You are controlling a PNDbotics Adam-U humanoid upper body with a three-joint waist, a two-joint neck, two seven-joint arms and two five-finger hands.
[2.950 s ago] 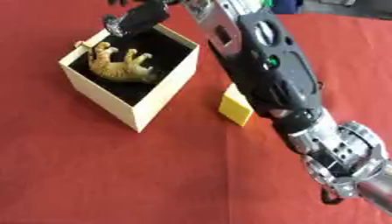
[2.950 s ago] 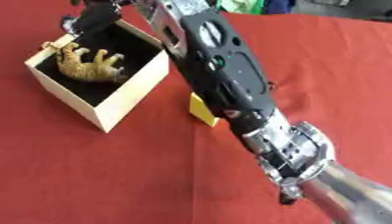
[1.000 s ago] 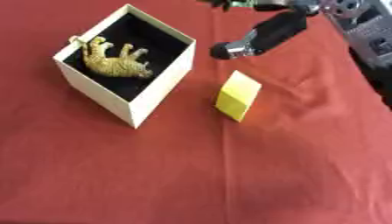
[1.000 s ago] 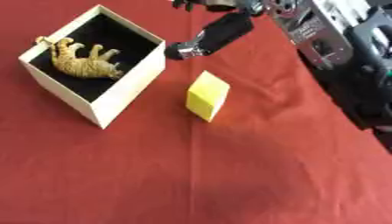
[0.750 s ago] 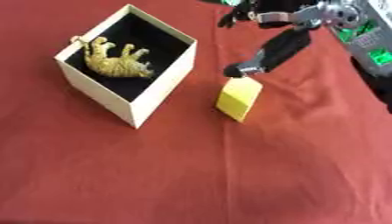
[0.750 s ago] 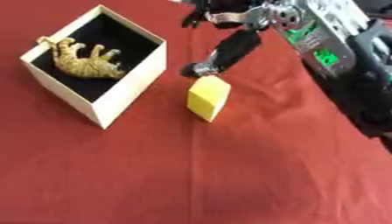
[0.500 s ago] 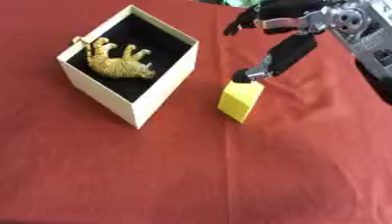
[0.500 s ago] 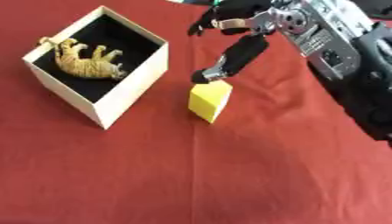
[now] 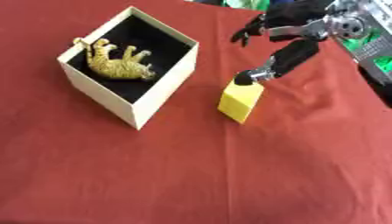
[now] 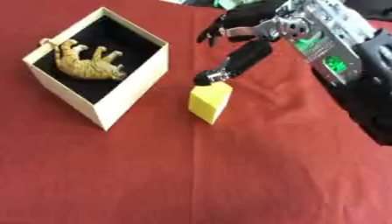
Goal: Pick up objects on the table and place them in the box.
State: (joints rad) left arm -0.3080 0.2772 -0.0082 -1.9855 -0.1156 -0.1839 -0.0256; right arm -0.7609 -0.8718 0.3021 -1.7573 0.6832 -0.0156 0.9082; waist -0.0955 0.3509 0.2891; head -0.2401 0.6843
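The yellow block (image 9: 240,100) stands on the red cloth (image 9: 191,175), just under the lowest fingertip of the right hand (image 10: 257,30) — the tip doesn't touch its top edge. The fingers are spread, holding nothing. Left of them, the cream box (image 9: 126,111) holds a toy tiger (image 9: 115,63).
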